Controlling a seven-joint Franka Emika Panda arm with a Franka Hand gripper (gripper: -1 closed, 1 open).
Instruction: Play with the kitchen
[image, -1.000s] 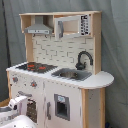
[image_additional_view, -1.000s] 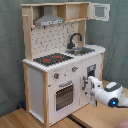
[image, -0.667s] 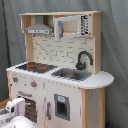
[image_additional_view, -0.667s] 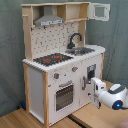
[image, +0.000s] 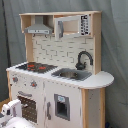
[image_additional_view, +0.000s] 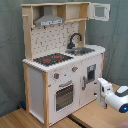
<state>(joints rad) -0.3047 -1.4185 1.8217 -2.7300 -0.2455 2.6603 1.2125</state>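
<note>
Beside the tool (image_additional_view: 101, 91), just to the second exterior view's left, stands the kitchen (image_additional_view: 60, 65) on the wooden floor (image_additional_view: 20, 120); the tool's fingers are apart.

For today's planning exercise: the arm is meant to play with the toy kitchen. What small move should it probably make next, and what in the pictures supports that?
Probably ease the gripper back from the kitchen front. In the second exterior view it hangs in front of the lower cabinet, apart from it, touching nothing; the oven door looks closed and the knobs sit above and to the second exterior view's left.
</note>
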